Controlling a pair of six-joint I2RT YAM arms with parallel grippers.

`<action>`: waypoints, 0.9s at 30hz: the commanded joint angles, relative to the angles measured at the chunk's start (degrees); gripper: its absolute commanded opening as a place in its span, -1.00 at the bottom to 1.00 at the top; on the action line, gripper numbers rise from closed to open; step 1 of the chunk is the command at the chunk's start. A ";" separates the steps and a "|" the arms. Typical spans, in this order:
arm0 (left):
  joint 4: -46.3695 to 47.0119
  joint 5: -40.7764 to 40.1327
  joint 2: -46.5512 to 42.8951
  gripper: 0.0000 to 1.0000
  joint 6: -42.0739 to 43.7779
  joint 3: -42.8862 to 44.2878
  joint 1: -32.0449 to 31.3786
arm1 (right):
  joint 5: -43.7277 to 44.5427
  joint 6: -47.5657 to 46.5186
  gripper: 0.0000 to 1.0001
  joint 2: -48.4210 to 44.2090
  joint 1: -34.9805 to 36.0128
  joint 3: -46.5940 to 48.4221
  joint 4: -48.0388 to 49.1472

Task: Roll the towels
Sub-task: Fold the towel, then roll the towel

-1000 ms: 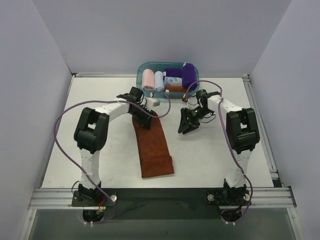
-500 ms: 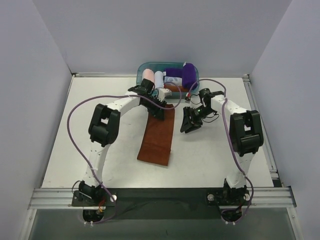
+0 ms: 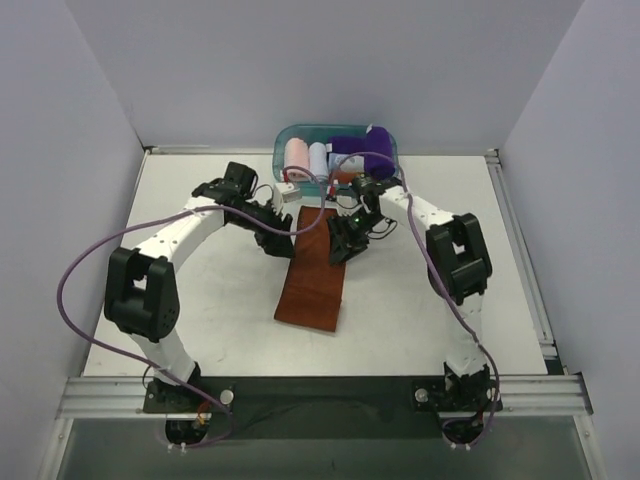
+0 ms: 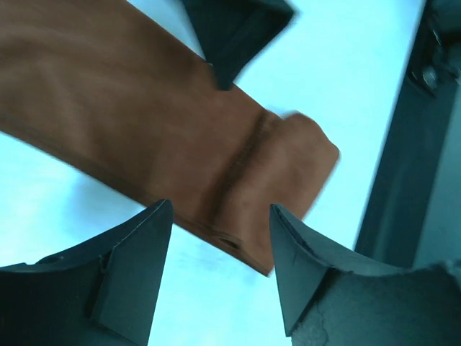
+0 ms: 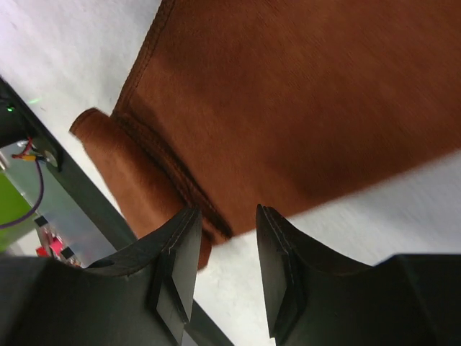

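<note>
The rust-brown towel (image 3: 312, 275) lies flat as a long strip on the table, its far end near the basket. The near end is turned over in a short fold, seen in the left wrist view (image 4: 284, 162) and the right wrist view (image 5: 122, 155). My left gripper (image 3: 282, 244) is open and empty just left of the towel's far part (image 4: 220, 216). My right gripper (image 3: 338, 250) is open over the towel's right edge near the fold (image 5: 227, 216). The purple towel (image 3: 368, 150) sits rolled in the basket.
A teal basket (image 3: 283, 140) stands at the back of the table with a pink roll (image 3: 297, 157), a pale blue roll (image 3: 318, 158) and a white patterned cloth (image 3: 346, 161). Purple cables loop from both arms. Grey walls close in the sides.
The left gripper swung the towel's far end right toward the basket, let it go and moved off to the left. The right gripper moved left onto the towel's right edge.
</note>
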 commanded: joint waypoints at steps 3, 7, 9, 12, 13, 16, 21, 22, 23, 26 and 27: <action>1.24 3.58 -3.67 0.37 2.19 -11.90 -1.38 | 2.66 -0.21 -0.26 9.11 3.61 7.03 -2.38; 5.89 2.27 -8.24 0.39 -0.62 -17.88 -1.56 | 3.01 -1.26 -0.26 13.07 5.72 10.64 -2.90; 7.57 0.51 -10.87 0.36 -1.85 -20.09 -2.00 | 2.66 -2.14 -0.26 14.40 6.86 11.96 -3.08; 9.42 -2.31 -12.46 0.35 -2.74 -22.03 -3.05 | 2.66 -3.46 -0.26 15.19 7.83 12.75 -3.52; 9.34 -2.74 -12.29 0.35 -2.65 -21.86 -3.14 | 2.75 -3.72 -0.26 15.02 8.09 12.76 -3.69; 9.34 -5.12 -10.97 0.32 -1.86 -20.98 -3.49 | 3.27 -4.34 -0.25 13.79 8.18 12.14 -4.40; 9.42 -5.39 -6.49 0.31 -1.15 -18.52 -3.76 | 5.03 -5.40 -0.24 8.25 7.83 10.30 -4.93; 9.51 -4.95 -5.88 0.31 -1.50 -18.26 -3.93 | 5.47 -5.40 -0.23 7.64 7.83 10.03 -5.27; 9.51 -4.51 -4.83 0.31 -1.77 -17.99 -4.11 | 6.17 -5.57 -0.23 6.50 7.83 10.12 -5.54; 10.65 -3.98 -3.68 0.25 -2.29 -17.90 -4.55 | 7.05 -5.66 -0.22 5.09 7.83 9.94 -6.42; 11.00 -3.98 -3.41 0.22 -2.56 -17.99 -4.72 | 7.06 -5.66 -0.22 4.82 7.83 9.94 -6.68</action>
